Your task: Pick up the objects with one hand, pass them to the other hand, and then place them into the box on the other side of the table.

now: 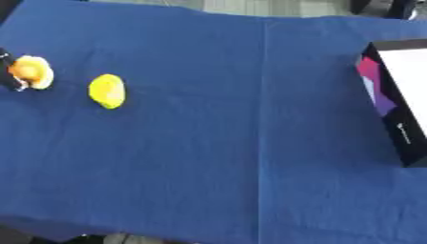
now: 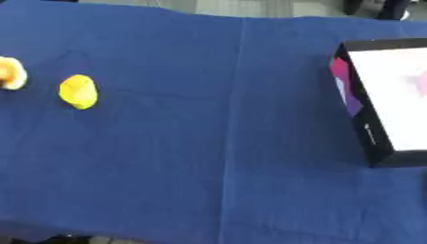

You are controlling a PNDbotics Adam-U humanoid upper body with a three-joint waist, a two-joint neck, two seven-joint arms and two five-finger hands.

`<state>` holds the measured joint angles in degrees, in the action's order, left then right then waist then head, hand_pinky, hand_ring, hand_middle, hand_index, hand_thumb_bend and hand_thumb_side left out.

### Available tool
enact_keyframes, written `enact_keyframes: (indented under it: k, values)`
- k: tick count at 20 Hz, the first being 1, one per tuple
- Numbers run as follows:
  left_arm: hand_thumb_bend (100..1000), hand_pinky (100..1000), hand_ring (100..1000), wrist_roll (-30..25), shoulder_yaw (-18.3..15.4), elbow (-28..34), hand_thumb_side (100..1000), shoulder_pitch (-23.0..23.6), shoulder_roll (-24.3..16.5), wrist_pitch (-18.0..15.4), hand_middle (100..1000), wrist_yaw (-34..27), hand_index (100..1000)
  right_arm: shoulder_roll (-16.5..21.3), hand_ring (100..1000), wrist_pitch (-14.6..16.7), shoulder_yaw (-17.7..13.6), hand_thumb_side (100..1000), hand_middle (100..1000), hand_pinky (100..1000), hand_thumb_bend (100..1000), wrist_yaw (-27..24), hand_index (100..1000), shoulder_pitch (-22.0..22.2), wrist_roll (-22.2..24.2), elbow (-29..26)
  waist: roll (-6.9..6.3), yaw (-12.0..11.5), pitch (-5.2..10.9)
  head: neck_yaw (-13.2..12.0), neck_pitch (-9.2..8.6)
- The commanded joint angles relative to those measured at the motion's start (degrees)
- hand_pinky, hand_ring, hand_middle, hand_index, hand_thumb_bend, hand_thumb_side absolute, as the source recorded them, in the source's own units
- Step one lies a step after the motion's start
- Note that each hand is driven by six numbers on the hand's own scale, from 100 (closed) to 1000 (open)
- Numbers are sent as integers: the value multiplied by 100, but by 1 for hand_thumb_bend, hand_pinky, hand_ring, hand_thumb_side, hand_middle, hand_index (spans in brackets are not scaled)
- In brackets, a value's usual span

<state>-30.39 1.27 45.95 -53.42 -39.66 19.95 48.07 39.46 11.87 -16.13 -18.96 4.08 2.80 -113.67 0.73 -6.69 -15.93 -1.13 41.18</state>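
A yellow rounded object [image 1: 106, 90] lies on the blue cloth at the left. Further left, at the picture's edge, is an orange and cream object [image 1: 32, 72]. A dark part of my left hand [image 1: 8, 77] shows right against it at the left edge; most of the hand is cut off. The black box [image 2: 360, 114] with a white inside and a pink and purple pattern on its outer wall stands at the right edge of the table. My right hand is out of sight.
A blue cloth [image 1: 250, 143] covers the whole table, with a crease running down its middle. A faint pink patch [image 2: 417, 83] shows inside the box. Floor and dark shapes lie beyond the far edge.
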Motion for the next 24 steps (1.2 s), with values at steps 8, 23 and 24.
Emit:
enact_keyframes:
  k: [8,23,24]
  values:
    - [119,747,662,201,123,996,106,18,-392,-171,561,-584,460,168,1000,58,-78,470,910,924,100,-106,1000,70,-16,-92,-51,-45,190,40,44]
    - [100,746,631,352,555,3013,116,448,-392,-212,548,-1446,454,585,1000,258,67,470,918,921,100,-500,1000,-396,-20,-92,25,-76,284,173,-3]
    - [100,746,630,362,605,3139,117,465,-363,-222,547,-1482,454,659,1000,264,109,470,919,921,100,-561,1000,-499,2,-92,29,-74,295,197,-6]
